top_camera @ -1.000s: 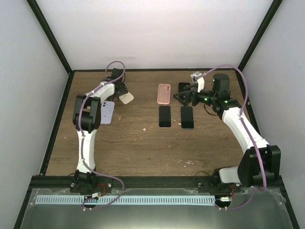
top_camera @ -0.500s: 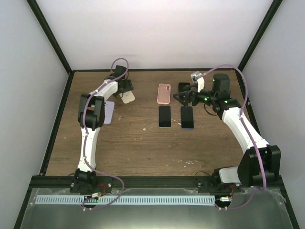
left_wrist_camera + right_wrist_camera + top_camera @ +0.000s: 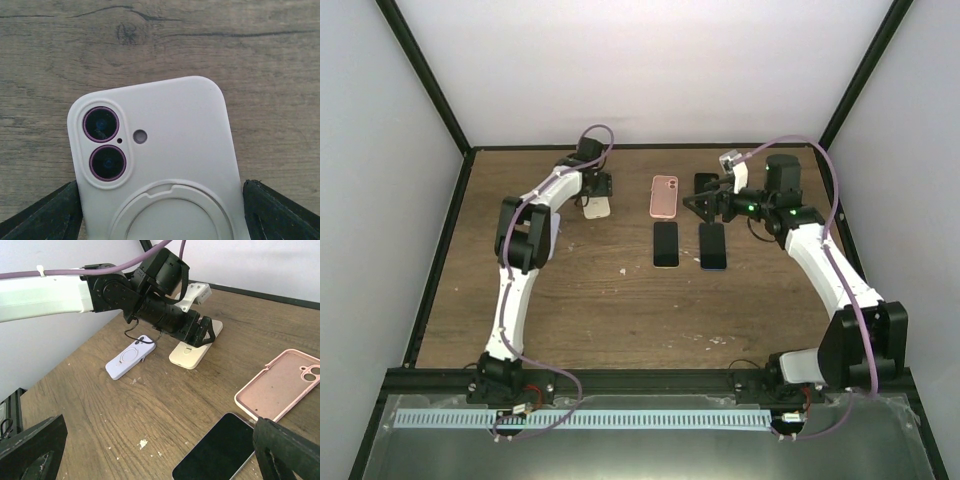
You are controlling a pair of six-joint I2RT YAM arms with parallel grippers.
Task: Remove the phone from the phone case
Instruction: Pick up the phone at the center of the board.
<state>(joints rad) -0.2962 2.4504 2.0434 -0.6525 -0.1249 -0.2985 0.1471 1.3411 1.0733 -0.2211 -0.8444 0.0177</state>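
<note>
A cream case with a phone in it [image 3: 165,125] shows two purple-rimmed lenses and a ring stand. My left gripper [image 3: 161,212] is shut on its sides, with one black finger [image 3: 47,215] at each edge. From above the left gripper [image 3: 594,188] holds it [image 3: 595,208] at the back left of the table. In the right wrist view the cream case [image 3: 192,351] is tilted, its near end on the wood. My right gripper [image 3: 706,208] is open and empty above a dark phone [image 3: 713,246].
A lavender cased phone [image 3: 549,236] lies left of the cream one, and also shows in the right wrist view [image 3: 129,357]. An empty pink case [image 3: 665,196] lies mid-table with a second bare phone [image 3: 665,244] in front of it. A black item [image 3: 705,181] sits behind my right gripper.
My left gripper has swung to the right and a little farther back, carrying the cream cased phone away from the lavender one. The right arm has not moved.
</note>
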